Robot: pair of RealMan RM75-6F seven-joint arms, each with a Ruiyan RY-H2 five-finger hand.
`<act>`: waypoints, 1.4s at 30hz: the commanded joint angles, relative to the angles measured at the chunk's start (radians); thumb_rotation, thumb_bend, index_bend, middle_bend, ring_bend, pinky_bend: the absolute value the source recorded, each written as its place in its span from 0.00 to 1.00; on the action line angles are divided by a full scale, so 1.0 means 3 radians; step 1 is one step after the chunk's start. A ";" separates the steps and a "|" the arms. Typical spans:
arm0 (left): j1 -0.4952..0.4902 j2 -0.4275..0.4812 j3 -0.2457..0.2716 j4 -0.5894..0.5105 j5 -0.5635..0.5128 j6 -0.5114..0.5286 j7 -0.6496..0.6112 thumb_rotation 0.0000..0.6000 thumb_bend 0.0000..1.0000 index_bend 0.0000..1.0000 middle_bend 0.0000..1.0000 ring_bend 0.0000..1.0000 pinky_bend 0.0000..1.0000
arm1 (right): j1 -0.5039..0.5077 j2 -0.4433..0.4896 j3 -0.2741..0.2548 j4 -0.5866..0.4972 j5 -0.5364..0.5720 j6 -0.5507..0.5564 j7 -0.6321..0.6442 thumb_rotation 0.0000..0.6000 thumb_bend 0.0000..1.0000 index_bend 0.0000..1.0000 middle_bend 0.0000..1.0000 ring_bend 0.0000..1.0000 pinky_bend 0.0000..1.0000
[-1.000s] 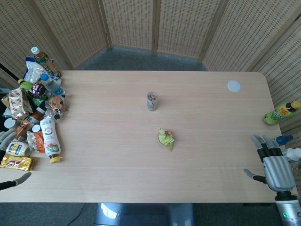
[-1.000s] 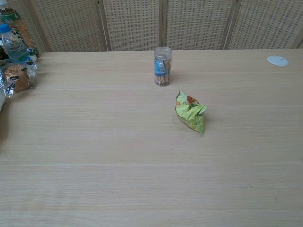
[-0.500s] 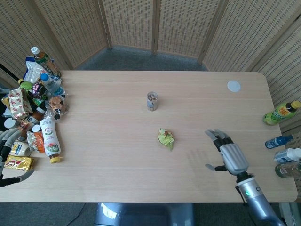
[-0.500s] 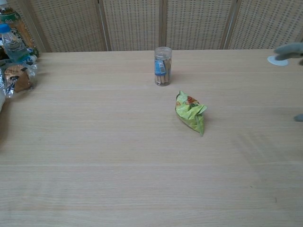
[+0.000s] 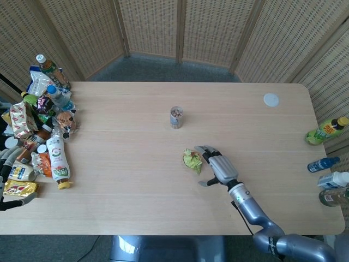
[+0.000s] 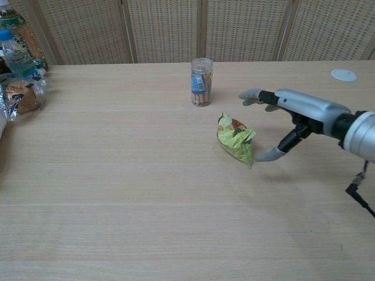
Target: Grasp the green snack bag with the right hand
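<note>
The green snack bag (image 5: 192, 160) (image 6: 235, 139) lies crumpled near the middle of the wooden table (image 5: 136, 196). My right hand (image 5: 218, 168) (image 6: 288, 116) hovers just to the bag's right, fingers spread apart and reaching just behind its right side, thumb low beside the bag, holding nothing. My left hand (image 5: 7, 185) shows only at the left edge of the head view, beside the pile of snacks; how its fingers stand is unclear.
A clear jar of sticks (image 5: 175, 117) (image 6: 201, 81) stands behind the bag. A white lid (image 5: 271, 100) lies far right. Bottles (image 5: 326, 130) stand along the table's right edge. A heap of bottles and snack packs (image 5: 43, 131) fills the left side.
My right hand has swept leftwards from the table's right edge to just beside the green bag, fingers still apart. The bag has not moved.
</note>
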 commanded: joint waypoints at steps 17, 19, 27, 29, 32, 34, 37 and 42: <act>-0.0062 -0.0072 -0.0059 0.0096 -0.0232 -0.0150 0.0054 1.00 0.00 0.00 0.00 0.00 0.00 | 0.0371 -0.0896 0.0112 0.1423 0.0189 -0.0071 0.0369 1.00 0.00 0.00 0.06 0.00 0.06; -0.0062 -0.0076 -0.0061 0.0091 -0.0239 -0.0151 0.0062 1.00 0.00 0.00 0.00 0.00 0.00 | 0.0359 -0.0964 0.0093 0.1494 0.0161 -0.0009 0.0416 1.00 0.00 0.04 0.16 0.03 0.16; -0.0034 -0.0045 -0.0069 0.0070 -0.0228 -0.0095 0.0017 1.00 0.00 0.00 0.00 0.00 0.00 | 0.0354 -0.1196 0.0034 0.1710 0.0049 0.0173 0.0513 1.00 0.00 0.29 0.43 0.25 0.41; -0.0030 -0.0035 -0.0071 0.0072 -0.0224 -0.0089 -0.0003 1.00 0.00 0.00 0.00 0.00 0.00 | 0.0353 -0.1228 0.0031 0.1718 0.0017 0.0237 0.0526 1.00 0.00 0.35 0.49 0.28 0.44; -0.0025 -0.0023 -0.0072 0.0068 -0.0207 -0.0073 -0.0028 1.00 0.00 0.00 0.00 0.00 0.00 | 0.0344 -0.1243 0.0029 0.1693 -0.0033 0.0347 0.0532 1.00 0.00 0.41 0.54 0.30 0.46; -0.0020 -0.0014 -0.0070 0.0063 -0.0190 -0.0061 -0.0042 1.00 0.00 0.00 0.00 0.00 0.00 | 0.0331 -0.1231 0.0030 0.1655 -0.0071 0.0436 0.0537 1.00 0.00 0.44 0.57 0.30 0.46; -0.0013 -0.0004 -0.0067 0.0056 -0.0171 -0.0049 -0.0058 1.00 0.00 0.00 0.00 0.00 0.00 | 0.0311 -0.1183 0.0043 0.1586 -0.0091 0.0520 0.0515 1.00 0.00 0.47 0.59 0.30 0.46; -0.0009 0.0001 -0.0058 0.0045 -0.0136 -0.0039 -0.0066 1.00 0.00 0.00 0.00 0.00 0.00 | 0.0275 -0.1046 0.0082 0.1450 -0.0083 0.0602 0.0460 1.00 0.00 0.48 0.59 0.30 0.46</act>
